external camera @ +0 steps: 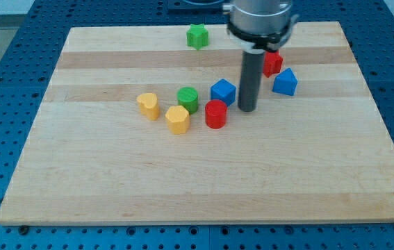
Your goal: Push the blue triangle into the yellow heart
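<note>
Wooden board (113, 180), blue triangle (285, 82), yellow heart (149, 105)

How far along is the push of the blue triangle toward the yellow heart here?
Nothing looks done: the blue triangle sits far to the view's right of the yellow heart. In hand: my tip rests left of the triangle, beside the blue cube. Left: the whole push, past the green cylinder.

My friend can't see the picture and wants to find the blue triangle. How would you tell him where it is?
Start at the wooden board and find the dark rod coming down near the view's top; my tip ends beside the blocks. The blue triangle sits just to the view's right of the rod, below the red block. Unlike the blue cube on the rod's other side, its top is peaked.
</note>
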Available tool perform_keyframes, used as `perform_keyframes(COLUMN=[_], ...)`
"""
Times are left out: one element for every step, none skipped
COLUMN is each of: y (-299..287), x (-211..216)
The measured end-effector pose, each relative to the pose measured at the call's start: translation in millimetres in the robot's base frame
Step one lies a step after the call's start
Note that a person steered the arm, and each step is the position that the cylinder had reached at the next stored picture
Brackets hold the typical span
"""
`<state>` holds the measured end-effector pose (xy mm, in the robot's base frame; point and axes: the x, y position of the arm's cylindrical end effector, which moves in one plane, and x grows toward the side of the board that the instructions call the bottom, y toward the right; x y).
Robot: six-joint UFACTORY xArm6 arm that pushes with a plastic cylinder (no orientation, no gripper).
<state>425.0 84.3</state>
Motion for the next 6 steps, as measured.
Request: perform_keyframes(y=[39.6,71.7,89.8,89.7,89.7,87.3], x=[-2.8,-13.7,-26.3,-36.3,-50.2,-59.1])
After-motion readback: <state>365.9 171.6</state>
